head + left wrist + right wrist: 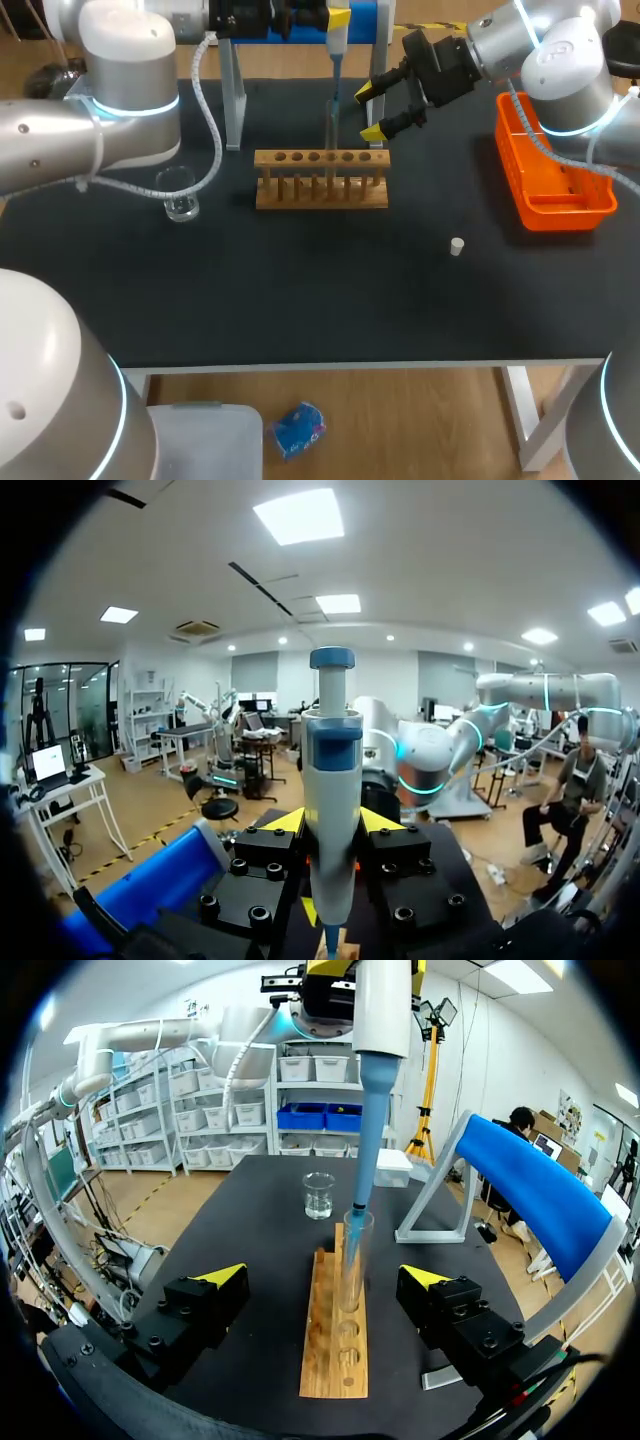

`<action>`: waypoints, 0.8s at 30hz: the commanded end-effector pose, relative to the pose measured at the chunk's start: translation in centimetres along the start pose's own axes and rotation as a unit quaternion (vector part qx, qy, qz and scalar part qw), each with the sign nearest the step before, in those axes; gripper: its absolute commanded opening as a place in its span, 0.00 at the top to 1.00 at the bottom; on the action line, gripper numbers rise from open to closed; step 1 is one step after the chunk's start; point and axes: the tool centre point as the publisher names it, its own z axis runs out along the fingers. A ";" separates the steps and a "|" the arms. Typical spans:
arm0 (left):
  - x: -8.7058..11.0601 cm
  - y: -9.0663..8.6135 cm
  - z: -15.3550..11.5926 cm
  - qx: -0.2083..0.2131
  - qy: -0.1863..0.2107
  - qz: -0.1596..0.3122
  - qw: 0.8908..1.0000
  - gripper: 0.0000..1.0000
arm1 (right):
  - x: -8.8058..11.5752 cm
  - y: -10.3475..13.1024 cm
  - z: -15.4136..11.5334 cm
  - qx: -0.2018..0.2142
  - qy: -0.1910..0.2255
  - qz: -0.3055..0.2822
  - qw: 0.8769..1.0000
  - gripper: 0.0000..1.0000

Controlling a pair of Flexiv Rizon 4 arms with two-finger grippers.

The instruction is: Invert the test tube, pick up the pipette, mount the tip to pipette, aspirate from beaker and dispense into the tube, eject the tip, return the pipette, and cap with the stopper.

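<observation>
Black table (300, 300); pipette (331, 810), tip down inside racked tube (352, 1265), contents unclear.

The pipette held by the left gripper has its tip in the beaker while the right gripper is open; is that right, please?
Not quite: the right wrist view shows the pipette tip inside the test tube in the rack, not the beaker. The left gripper does hold the pipette, and the right gripper is open.
</observation>
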 end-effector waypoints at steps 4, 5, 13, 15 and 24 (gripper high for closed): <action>0.2 0.5 0.1 0.007 -0.002 -0.002 1.000 1.00 | -0.1 0.0 -0.1 0.001 0.002 0.000 1.000 0.00; 0.2 0.6 0.1 0.007 -0.002 -0.003 1.000 1.00 | -0.1 0.0 -0.1 0.001 0.002 0.000 1.000 0.00; 0.3 1.0 0.1 0.009 -0.003 -0.006 1.000 1.00 | -0.1 0.0 -0.1 0.001 0.002 0.000 1.000 0.00; 0.3 1.1 0.1 0.009 -0.003 -0.007 1.000 1.00 | -0.1 0.0 -0.1 0.001 0.002 0.000 1.000 0.00; 0.3 1.3 0.1 0.009 -0.004 -0.009 1.000 1.00 | -0.1 0.0 -0.1 0.001 0.002 0.000 1.000 0.00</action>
